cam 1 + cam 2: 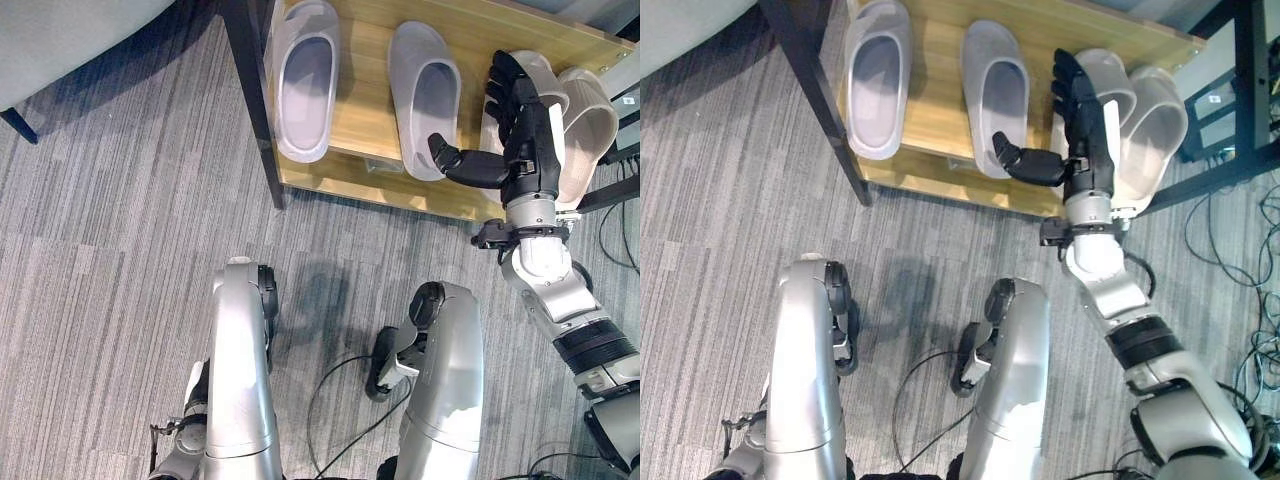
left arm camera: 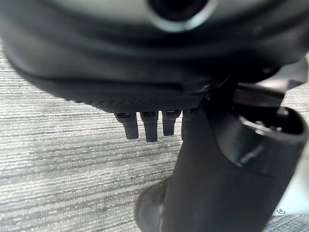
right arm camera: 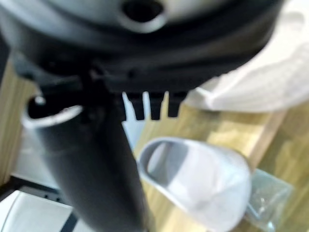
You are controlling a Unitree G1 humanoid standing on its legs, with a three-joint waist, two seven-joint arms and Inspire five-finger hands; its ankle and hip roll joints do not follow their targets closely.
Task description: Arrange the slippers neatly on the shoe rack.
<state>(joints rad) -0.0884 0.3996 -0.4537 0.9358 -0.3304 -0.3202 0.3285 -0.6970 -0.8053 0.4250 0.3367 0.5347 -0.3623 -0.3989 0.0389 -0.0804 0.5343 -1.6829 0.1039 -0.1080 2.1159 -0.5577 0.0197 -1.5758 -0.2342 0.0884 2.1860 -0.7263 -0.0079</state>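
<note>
Slippers (image 1: 424, 96): four on your shoe rack (image 1: 366, 118).
Right hand (image 1: 523, 125): fingers straight, spread — over the right-hand pair.

No text, label, number or sign can be read in any of the views; the slippers (image 1: 304, 80) and the wooden shoe rack (image 1: 365, 115) beyond the fingers carry no legible print.
</note>
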